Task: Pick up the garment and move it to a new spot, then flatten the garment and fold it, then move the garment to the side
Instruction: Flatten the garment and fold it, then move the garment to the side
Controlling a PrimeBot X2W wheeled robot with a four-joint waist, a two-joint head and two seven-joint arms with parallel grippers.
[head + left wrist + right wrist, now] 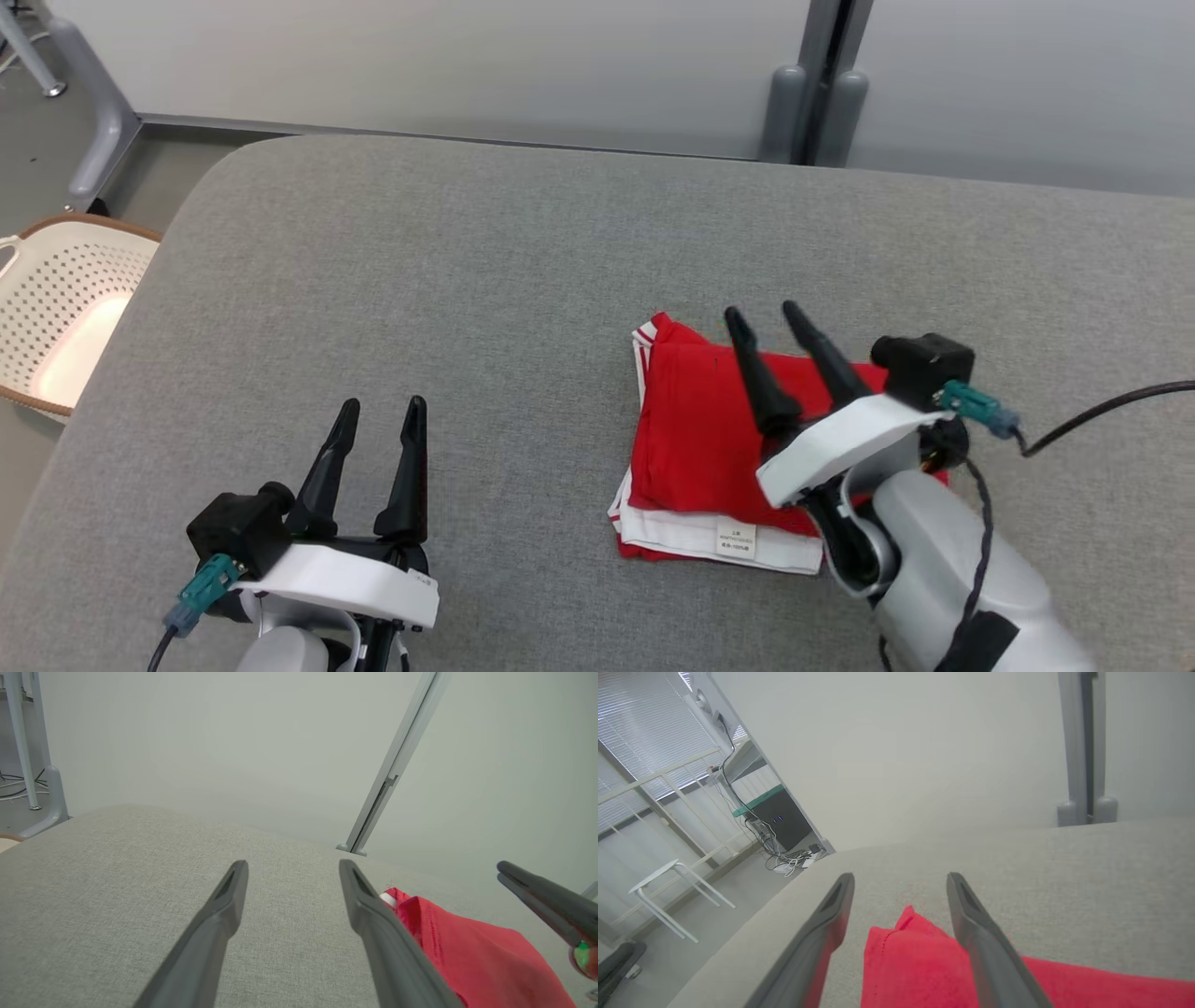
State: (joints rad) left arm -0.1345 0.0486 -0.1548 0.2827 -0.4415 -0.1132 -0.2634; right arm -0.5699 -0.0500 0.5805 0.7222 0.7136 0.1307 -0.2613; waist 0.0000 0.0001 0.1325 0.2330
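The garment (695, 439) is red with white trim and a small label, lying folded into a rough square on the grey table (485, 280) at the right of centre. My right gripper (766, 315) hovers over its right part, fingers spread open with nothing between them. The right wrist view looks over the garment (915, 966) lying below the open right gripper (900, 877). My left gripper (383, 406) stands open at the lower left over bare fabric, well apart from the garment. In the left wrist view the left gripper (293, 864) is open, with the garment (472, 952) to its right.
A white perforated basket (65, 308) with a brown rim stands beside the table's left edge. Pale partition panels with a grey post (822, 103) run along the far side. A white stool (668, 882) and cables lie on the floor beyond the table.
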